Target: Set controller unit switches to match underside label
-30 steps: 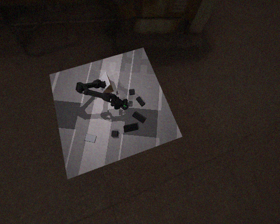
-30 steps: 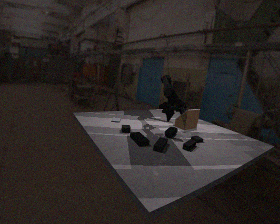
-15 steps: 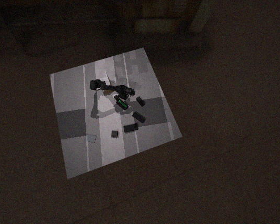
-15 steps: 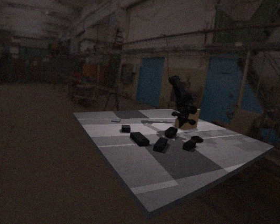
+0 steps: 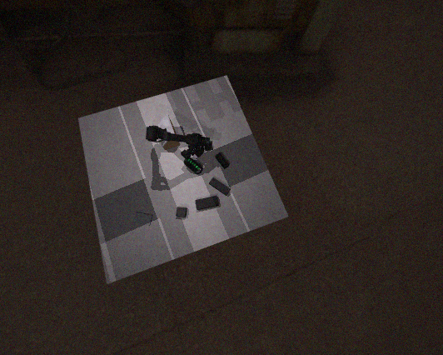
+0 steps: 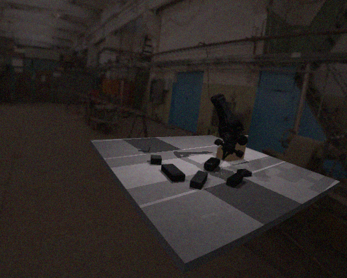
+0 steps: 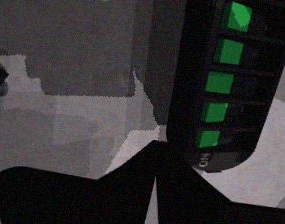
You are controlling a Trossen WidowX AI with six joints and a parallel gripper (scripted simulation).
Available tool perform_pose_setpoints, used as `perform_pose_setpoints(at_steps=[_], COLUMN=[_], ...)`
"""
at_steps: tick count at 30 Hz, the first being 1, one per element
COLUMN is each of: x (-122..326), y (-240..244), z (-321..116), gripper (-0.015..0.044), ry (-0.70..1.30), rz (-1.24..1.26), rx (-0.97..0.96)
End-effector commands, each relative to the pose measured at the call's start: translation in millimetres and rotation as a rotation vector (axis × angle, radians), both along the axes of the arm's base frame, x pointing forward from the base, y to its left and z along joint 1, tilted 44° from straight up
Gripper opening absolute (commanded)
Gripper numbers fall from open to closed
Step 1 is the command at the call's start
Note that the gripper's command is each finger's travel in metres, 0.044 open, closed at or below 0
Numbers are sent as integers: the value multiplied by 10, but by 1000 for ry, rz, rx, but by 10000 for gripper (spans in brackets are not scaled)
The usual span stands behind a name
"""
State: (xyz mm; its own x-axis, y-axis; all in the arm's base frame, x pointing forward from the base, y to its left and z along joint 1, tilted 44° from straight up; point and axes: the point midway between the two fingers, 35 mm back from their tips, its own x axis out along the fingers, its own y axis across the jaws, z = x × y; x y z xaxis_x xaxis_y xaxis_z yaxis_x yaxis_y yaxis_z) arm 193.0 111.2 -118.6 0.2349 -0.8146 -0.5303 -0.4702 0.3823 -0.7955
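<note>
The dark grey controller unit sits on its base on the bench, switches up. In the wrist view it runs up the right side, and several green rocker ends show in a row. One end of the unit carries a small printed mark. My gripper is shut on nothing. Its closed fingertips are right at the near left corner of the unit, just beside the last switch. The unit's underside label is hidden.
Several dark modules lie around: one right of the unit, others toward the front. A tan block stands behind the arm. The bench has patterned grey panels.
</note>
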Motion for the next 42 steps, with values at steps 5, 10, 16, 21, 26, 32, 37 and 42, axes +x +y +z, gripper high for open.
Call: perform_pose_setpoints(at_steps=[5, 10, 16, 21, 26, 32, 37, 42], x=[19, 28, 37, 42, 44, 47, 56, 67], y=[-90, -145, -213, -270, -329, -348, -358, -370], z=[-96, -157, -228, -286, -341, -355, -344, -332], gripper=[0, 0, 0, 0, 0, 0, 0, 0], ry=[2, 2, 2, 1, 0, 0, 0, 0], rz=[6, 7, 7, 7, 8, 8, 8, 8], rx=[-6, -7, -7, -8, -9, -9, -9, -10])
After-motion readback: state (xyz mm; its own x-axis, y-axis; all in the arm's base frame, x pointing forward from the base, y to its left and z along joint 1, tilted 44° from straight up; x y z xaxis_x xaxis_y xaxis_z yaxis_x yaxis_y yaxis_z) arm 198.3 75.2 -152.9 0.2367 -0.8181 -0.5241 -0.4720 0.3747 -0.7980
